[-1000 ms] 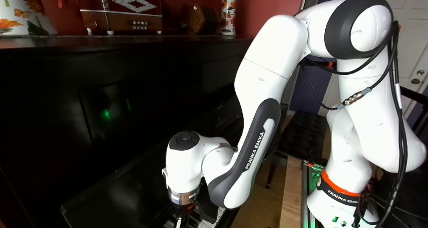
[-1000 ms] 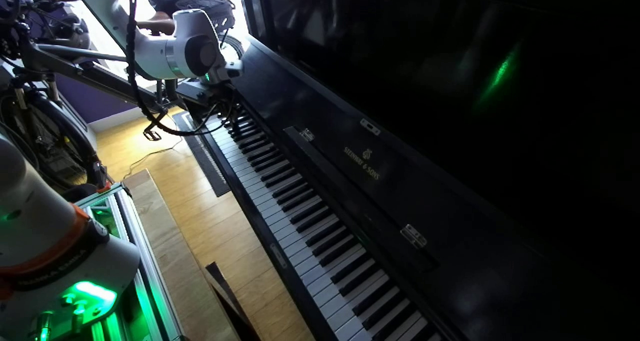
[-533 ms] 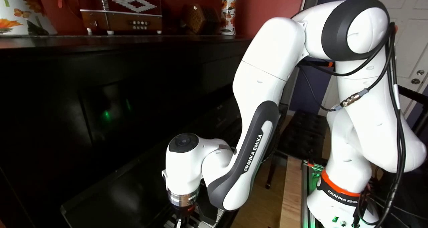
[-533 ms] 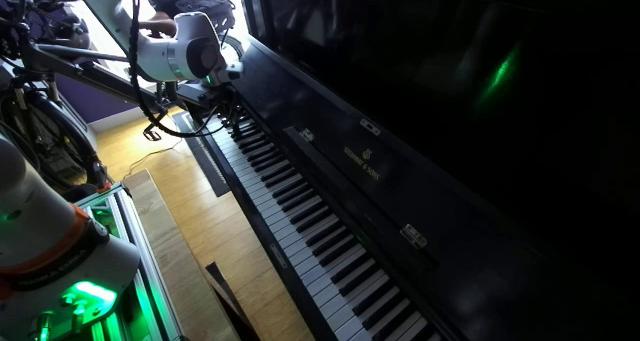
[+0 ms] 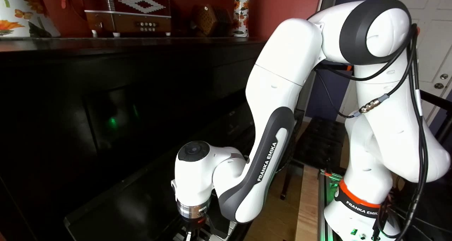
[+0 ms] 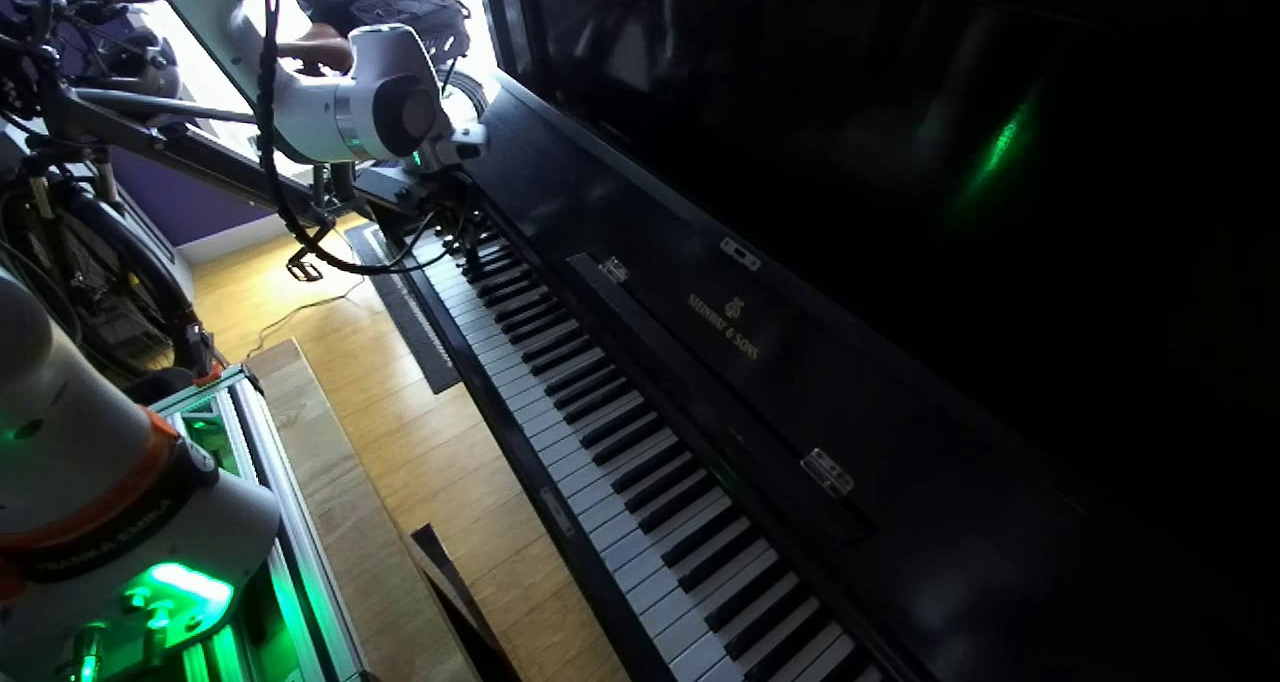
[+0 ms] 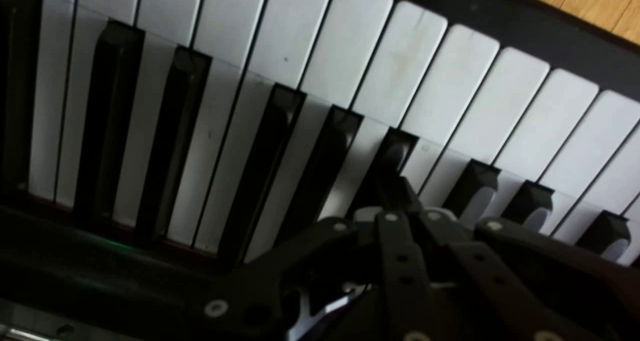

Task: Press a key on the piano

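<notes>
One small dip, then a hold. Next to a second ago, the arm sits slightly lower in both exterior views, and over the last half second it's basically parked. So this is probably the press itself, or right on the edge of it. The piano is the big black upright, its keys running underneath the gripper. Wrist view has the fingers pinched together with nothing visible between them, ending on or just over a black key, end one of a group of three. Can't tell if that key has actually gone down. If not, a bit more straight-down push should do it; main worry would be sliding off onto a white key beside it.
</notes>
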You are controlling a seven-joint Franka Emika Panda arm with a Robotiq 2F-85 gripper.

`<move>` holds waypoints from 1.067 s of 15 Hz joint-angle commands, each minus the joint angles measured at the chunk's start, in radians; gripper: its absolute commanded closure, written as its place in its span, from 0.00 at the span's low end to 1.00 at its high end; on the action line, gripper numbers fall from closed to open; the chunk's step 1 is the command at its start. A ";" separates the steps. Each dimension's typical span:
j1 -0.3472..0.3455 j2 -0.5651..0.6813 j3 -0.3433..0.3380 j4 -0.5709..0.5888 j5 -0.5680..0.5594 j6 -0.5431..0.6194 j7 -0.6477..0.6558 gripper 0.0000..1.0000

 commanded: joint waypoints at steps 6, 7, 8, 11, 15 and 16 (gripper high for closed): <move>0.003 -0.084 0.021 -0.020 0.061 -0.044 -0.011 0.88; -0.002 -0.097 0.031 -0.023 0.071 -0.049 -0.020 0.71; 0.002 -0.113 0.033 -0.023 0.069 -0.070 -0.021 0.65; -0.013 -0.157 0.066 -0.024 0.079 -0.137 -0.049 0.43; -0.053 -0.244 0.123 -0.047 0.124 -0.189 -0.140 0.12; -0.070 -0.265 0.146 -0.053 0.163 -0.198 -0.186 0.05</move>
